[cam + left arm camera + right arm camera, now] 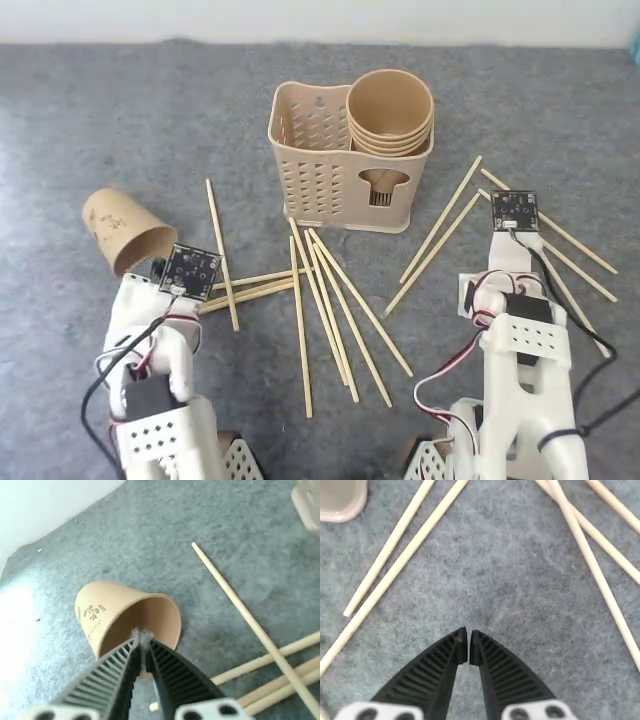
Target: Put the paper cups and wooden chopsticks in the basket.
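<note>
A beige slotted basket (320, 170) stands at the back middle with a stack of brown paper cups (390, 110) in its right side. Another paper cup (125, 230) lies on its side at the left, its mouth (145, 620) towards my left gripper (143, 641). That gripper is shut, its tips right at the cup's rim. Wooden chopsticks (335, 305) lie scattered in front of the basket, one (240, 607) close to the lying cup. My right gripper (469, 647) is shut over bare carpet between two groups of chopsticks.
The grey carpet (80, 120) covers the table. More chopsticks (440, 225) fan out to the right of the basket, around the right arm (520, 320). A white wall runs along the far edge. The left arm (165, 330) stands at the front left.
</note>
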### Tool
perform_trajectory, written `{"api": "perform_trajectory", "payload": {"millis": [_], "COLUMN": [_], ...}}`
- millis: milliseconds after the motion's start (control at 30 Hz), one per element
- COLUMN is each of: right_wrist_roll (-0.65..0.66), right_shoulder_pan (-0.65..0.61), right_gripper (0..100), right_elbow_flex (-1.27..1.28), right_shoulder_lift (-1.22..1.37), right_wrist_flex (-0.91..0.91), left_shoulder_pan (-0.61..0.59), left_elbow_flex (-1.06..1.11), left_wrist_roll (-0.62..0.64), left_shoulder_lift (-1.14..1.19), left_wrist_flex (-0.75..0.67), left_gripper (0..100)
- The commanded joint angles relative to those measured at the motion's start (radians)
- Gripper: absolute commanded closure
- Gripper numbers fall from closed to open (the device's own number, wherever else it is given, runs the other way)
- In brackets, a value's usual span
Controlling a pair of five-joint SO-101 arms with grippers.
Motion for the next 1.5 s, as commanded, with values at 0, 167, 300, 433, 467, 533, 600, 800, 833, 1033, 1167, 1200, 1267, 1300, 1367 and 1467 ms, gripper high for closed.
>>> {"api": "perform_trajectory", "payload": {"millis": [0, 167, 300, 433, 467, 533, 600, 800, 833, 1033, 1167, 1200, 1267, 1300, 1367, 1467], "right_wrist_roll": [0.014, 0.012, 0.011, 0.011, 0.011, 0.011, 0.011, 0.014, 0.014, 0.015, 0.015, 0.015, 0.015, 0.015, 0.015, 0.015], "right_shoulder_pan": [-0.012, -0.012, -0.012, -0.012, -0.012, -0.01, -0.01, -0.01, -0.01, -0.01, -0.01, -0.01, -0.01, -0.01, -0.01, -0.01], "right_gripper": [96.1, 96.1, 96.1, 96.1, 96.1, 96.1, 96.1, 96.1, 96.1, 96.1, 96.1, 96.1, 96.1, 96.1, 96.1, 96.1], "right_elbow_flex": [-0.009, -0.009, -0.009, -0.009, -0.009, -0.009, -0.009, -0.009, -0.009, -0.009, -0.009, -0.009, -0.009, -0.009, -0.009, -0.009], "right_shoulder_lift": [-0.028, -0.028, -0.028, -0.031, -0.036, -0.038, -0.038, -0.038, -0.038, -0.038, -0.038, -0.038, -0.038, -0.038, -0.038, -0.036], "right_wrist_flex": [-0.005, -0.005, -0.004, 0.007, 0.013, 0.015, 0.015, 0.01, 0.01, 0.007, 0.007, 0.007, 0.007, 0.007, 0.005, 0.005], "left_shoulder_pan": [-0.015, -0.015, -0.02, -0.02, -0.02, -0.021, -0.023, -0.06, -0.064, -0.12, -0.144, -0.147, -0.15, -0.15, -0.152, -0.187], "left_elbow_flex": [-0.008, -0.008, -0.096, -0.219, -0.248, -0.302, -0.349, -0.427, -0.424, -0.412, -0.417, -0.418, -0.42, -0.423, -0.452, -0.538], "left_wrist_roll": [0.008, 0.008, 0.015, 0.041, 0.043, 0.043, 0.043, 0.043, 0.043, 0.043, 0.043, 0.043, 0.043, 0.043, 0.052, 0.196], "left_shoulder_lift": [0.068, 0.232, 0.413, 0.671, 0.743, 0.882, 1.003, 1.203, 1.227, 1.384, 1.505, 1.536, 1.593, 1.617, 1.665, 1.729], "left_wrist_flex": [-0.044, -0.152, -0.18, -0.233, -0.262, -0.325, -0.385, -0.628, -0.689, -1.091, -1.349, -1.41, -1.522, -1.571, -1.62, -1.622], "left_gripper": [99, 99, 99, 99, 99, 99, 99, 99, 99, 99, 99, 99, 99, 99, 99, 99]}}
